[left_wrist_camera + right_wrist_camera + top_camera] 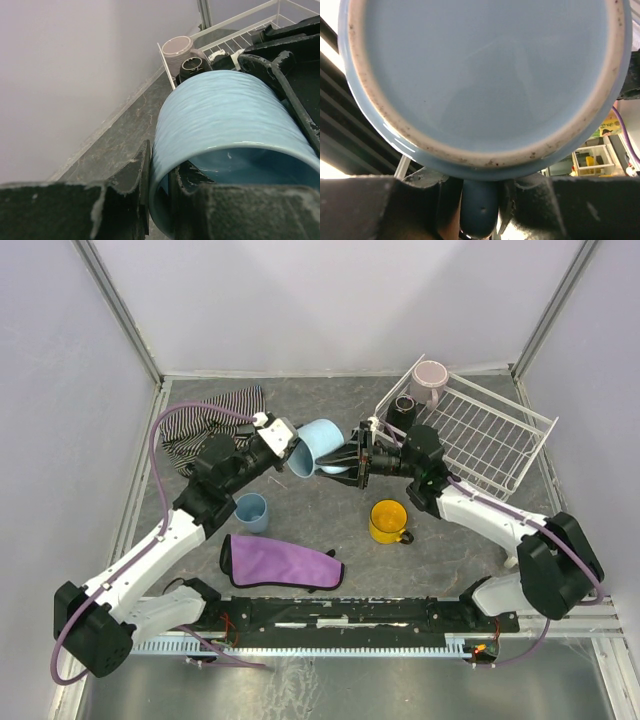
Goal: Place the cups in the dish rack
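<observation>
Top external view: light blue mug [318, 445] held on its side at frame centre, off the dark marbled worktop [330, 505]. Glossy glaze; faintly rippled wall in left wrist view, unglazed speckled foot ring in right wrist view. Left jaws almost closed, pinching the rim, one finger [125, 175] outside and one inside. Right jaws narrowed onto the handle, still closing, slight gaps visible. White wire-grid dish rack [470, 425] at 2 o'clock from mug, with pale pink mug [431, 380] and black cup [402, 412] at its 10 o'clock end. Yellow mug [386, 520] at 5 o'clock, dusty-blue handleless cup [250, 511] at 8 o'clock, both upright. Handle end just visible at bottom edge in right wrist view, mug base blocking nearly everything else.
</observation>
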